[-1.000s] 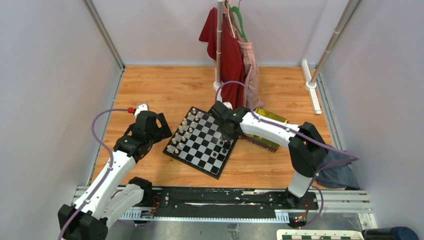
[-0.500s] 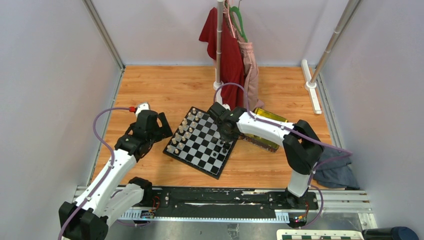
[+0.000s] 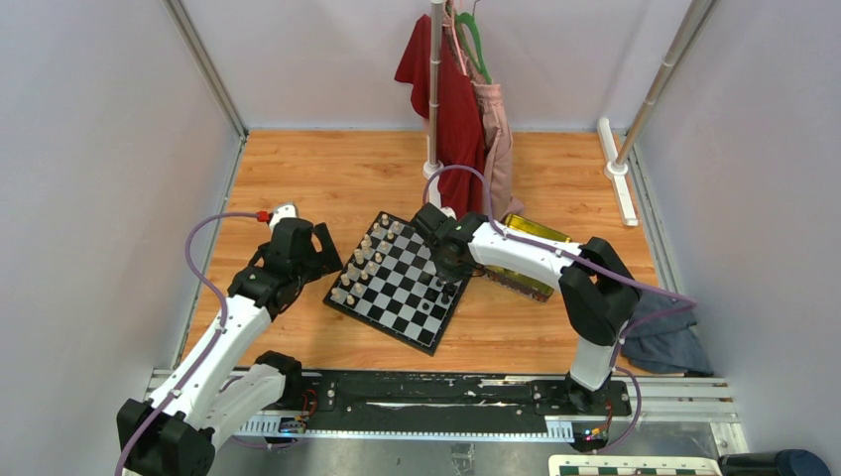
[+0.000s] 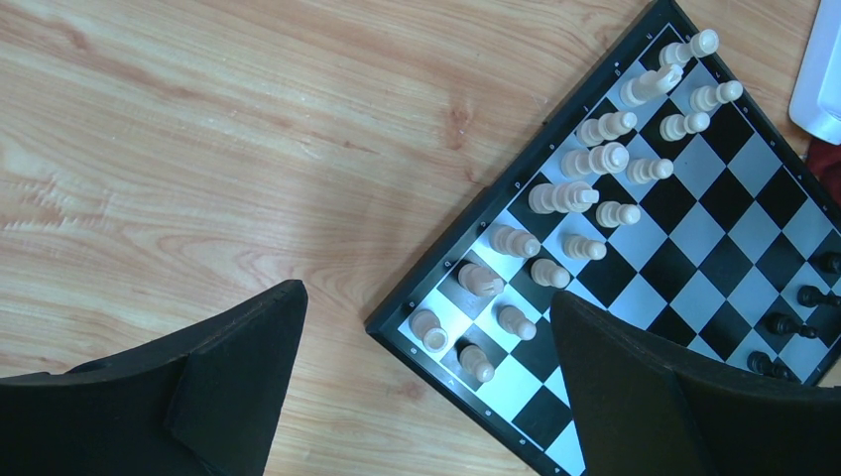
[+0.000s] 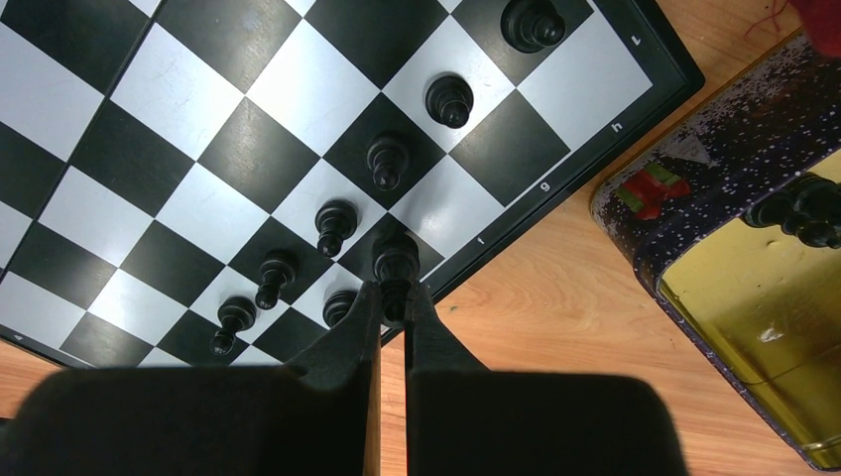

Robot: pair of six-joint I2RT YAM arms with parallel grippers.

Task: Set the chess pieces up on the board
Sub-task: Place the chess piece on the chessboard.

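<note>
One small black chess piece (image 5: 395,260) stood upright in the row of squares nearest the right-hand rim of the square black-and-white chequered board (image 5: 580,157), by the rim letter f, its long axis vertical; the right gripper (image 5: 393,297) was clamped on its upper part, both fingers reaching in over the rim from the wooden table (image 5: 516,327); whether its base rested on the square or hung just above it could not be told.

A second black piece (image 5: 340,305) stood just beside it in the same row, partly hidden by one finger; a diagonal line of black pawns (image 5: 335,226) stood in the next row inward. The coming move probably turned on that closeness; the jaws would need to part and rise straight along the piece's axis, so as not to brush the neighbour.

The right arm lay stretched from its base across the board's right edge, wrist bent downward. The shiny gold rectangular tin (image 5: 645,228) sat just beside that edge with loose black pieces (image 5: 803,213) inside, nearer this arm.

The left gripper (image 4: 426,307) hung spread wide and empty over the table just left of the board, beside the cream-white pieces (image 4: 585,164) ranked in two rows.
</note>
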